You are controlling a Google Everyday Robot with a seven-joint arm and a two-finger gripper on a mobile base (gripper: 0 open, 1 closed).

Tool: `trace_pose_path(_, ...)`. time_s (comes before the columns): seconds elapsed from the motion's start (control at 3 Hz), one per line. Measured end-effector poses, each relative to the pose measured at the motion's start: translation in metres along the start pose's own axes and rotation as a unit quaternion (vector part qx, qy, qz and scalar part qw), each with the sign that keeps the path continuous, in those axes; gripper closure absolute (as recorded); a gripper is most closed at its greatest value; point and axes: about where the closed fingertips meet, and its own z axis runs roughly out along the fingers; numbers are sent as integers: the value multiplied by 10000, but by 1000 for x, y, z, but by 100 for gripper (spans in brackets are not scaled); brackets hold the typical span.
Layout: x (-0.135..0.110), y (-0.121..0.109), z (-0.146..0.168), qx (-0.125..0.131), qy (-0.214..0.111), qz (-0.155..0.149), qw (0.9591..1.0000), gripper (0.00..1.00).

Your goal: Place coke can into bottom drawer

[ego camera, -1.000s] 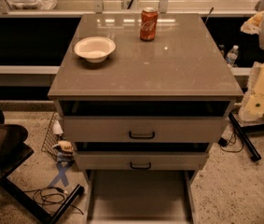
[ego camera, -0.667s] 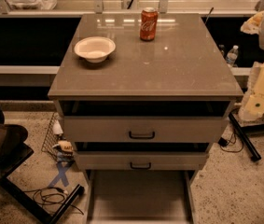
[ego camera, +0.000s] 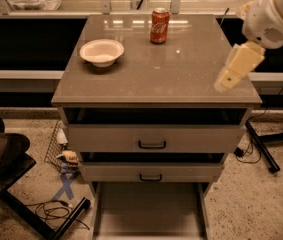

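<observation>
My gripper (ego camera: 227,79) hangs at the right of the frame, over the tabletop's (ego camera: 181,71) right edge; I cannot tell whether it is spread or closed. The coke can (ego camera: 159,26) stands upright at upper middle, right of the white bowl (ego camera: 101,52). The bottom drawer (ego camera: 148,209) lies pulled out at bottom centre

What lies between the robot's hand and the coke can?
In the camera view, only bare brown cabinet top lies between the hand, which hovers above the top's right side, and the coke can standing at the back.
</observation>
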Motion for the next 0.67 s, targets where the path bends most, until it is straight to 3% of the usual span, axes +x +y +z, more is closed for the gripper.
trace_pose_path(0.33, -32, -69, 53, 413, -923, 313, 9944, 0)
trace_pose_path(0.67, -59, -124, 97, 775, -1928, 789, 9750, 0)
